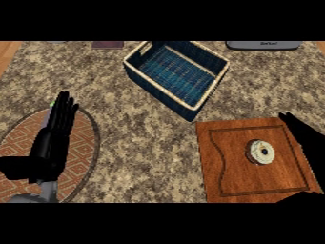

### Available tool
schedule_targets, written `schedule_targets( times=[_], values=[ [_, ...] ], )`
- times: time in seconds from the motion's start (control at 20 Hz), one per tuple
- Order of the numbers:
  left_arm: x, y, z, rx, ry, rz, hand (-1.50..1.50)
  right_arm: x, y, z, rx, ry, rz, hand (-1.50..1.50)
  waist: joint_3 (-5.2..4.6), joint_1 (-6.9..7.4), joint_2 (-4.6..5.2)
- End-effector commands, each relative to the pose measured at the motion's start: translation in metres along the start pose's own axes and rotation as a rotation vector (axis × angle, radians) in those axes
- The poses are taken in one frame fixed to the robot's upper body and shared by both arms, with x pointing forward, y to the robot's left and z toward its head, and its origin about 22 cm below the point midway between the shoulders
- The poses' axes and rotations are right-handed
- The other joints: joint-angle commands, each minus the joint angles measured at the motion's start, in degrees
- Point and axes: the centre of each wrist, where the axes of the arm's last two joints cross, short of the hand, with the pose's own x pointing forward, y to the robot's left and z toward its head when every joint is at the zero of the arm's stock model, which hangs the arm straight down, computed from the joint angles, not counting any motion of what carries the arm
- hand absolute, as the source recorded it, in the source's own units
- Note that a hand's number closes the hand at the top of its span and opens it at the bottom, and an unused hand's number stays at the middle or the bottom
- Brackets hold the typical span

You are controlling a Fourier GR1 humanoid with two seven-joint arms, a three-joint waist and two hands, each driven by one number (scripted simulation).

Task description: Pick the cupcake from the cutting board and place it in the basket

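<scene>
A small cupcake with a pale frosted top sits on the brown wooden cutting board at the lower right. Just right of it my right hand lies open over the board's right edge, fingers straight and pointing up-left, apart from the cupcake. The dark blue woven basket with a light rim stands tilted behind the board, at the top centre, with nothing inside. My left hand rests open at the left, fingers straight and pointing away.
An oval orange patterned mat lies under my left hand. At the counter's back edge are a grey appliance and a dark flat object. Wooden strips border the speckled stone counter.
</scene>
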Motion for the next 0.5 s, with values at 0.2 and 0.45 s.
schedule_targets(
  times=[0.2, 0.45],
  values=[
    [-0.004, -0.002, 0.006, 0.016, -0.017, -0.007, 0.00, 0.006, 0.024, 0.004, -0.032, 0.058, 0.027, -1.50, 0.00, -0.13, -0.05],
    [-0.002, -0.014, 0.002, 0.007, 0.001, -0.008, 0.00, 0.001, 0.034, -0.030, -0.045, 0.068, 0.043, -1.50, 0.01, 0.04, 0.02]
  ],
)
